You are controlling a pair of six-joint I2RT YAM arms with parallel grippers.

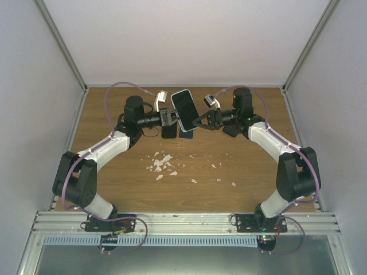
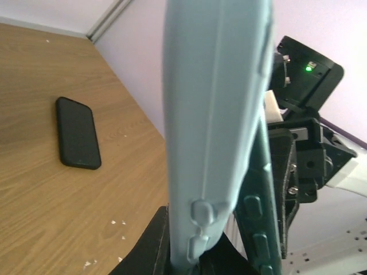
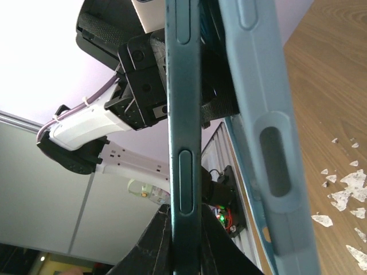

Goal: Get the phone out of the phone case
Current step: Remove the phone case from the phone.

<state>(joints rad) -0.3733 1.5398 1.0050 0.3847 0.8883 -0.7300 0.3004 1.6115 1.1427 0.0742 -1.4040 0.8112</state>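
Tabletop: the brown wood-grain tabletop carries the arms at its near edge, and both reach to its far middle.
Scraps: small white torn flakes lie around the middle, well apart from both hands. They seem to play no part in the task.
Spare slabs: two flat black rectangular slabs lie near the far edge, below the raised work.
Left hand: the left hand is clenched on one long side of the pale blue soft rubber phone case, I judge to anchor it.
Right hand: the right hand is clenched on the edge of the dark teal slim phone, so it can pull against the case.
Phone and case: both are held in the air above the far middle. One long side of the phone stands apart from the case, so it seems partly freed.
Next: I judge the hands must part slowly, or the rubber may snap back.
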